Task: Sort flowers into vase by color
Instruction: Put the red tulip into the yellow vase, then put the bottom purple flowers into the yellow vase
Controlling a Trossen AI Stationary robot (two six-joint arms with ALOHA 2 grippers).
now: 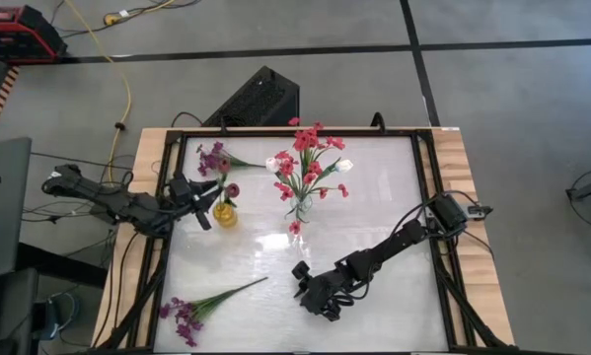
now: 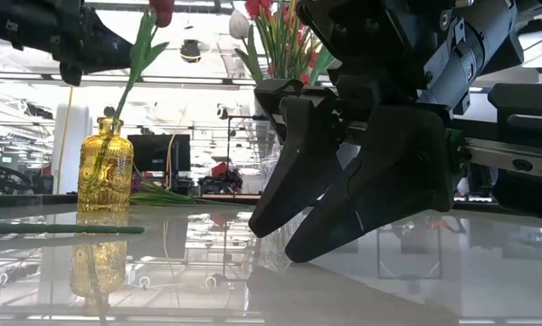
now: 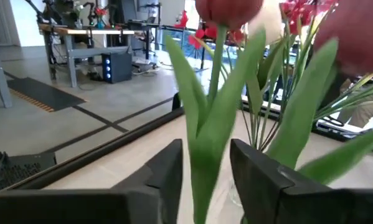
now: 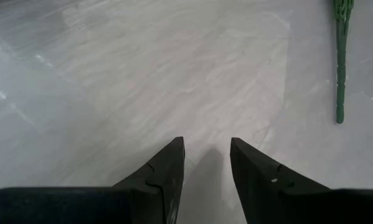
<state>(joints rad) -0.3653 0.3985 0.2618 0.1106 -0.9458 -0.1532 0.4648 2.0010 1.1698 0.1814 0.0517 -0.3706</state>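
A yellow glass vase [image 1: 225, 215] [image 2: 105, 167] stands left of centre and holds a dark maroon bud [image 1: 232, 189] on a tilted green stem [image 2: 135, 63]. My left gripper [image 1: 208, 200] [image 3: 206, 177] is open, level at that stem from the table's left, one finger on each side. A clear vase [image 1: 302, 209] mid-table holds red flowers [image 1: 310, 158] and white buds. One purple sprig [image 1: 214, 158] lies at the far left. Another purple sprig [image 1: 188, 314] lies near left, and its stem end [image 4: 340, 74] shows in the right wrist view. My right gripper [image 1: 317, 296] [image 4: 207, 168] hangs open over bare table. My left gripper has the maroon flower's leafy stem [image 3: 205, 155] between its open fingers [image 3: 167, 174], coming level from the table's left and lying across the stem. Whether a finger touches the leaves, I cannot tell. The stem stands tilted in the yellow vase.
A black box [image 1: 260, 99] sits beyond the far edge. A dark frame rail [image 1: 425, 187] and wooden side boards border the white tabletop. Bare tabletop [image 1: 394, 177] lies to the right of the clear vase.
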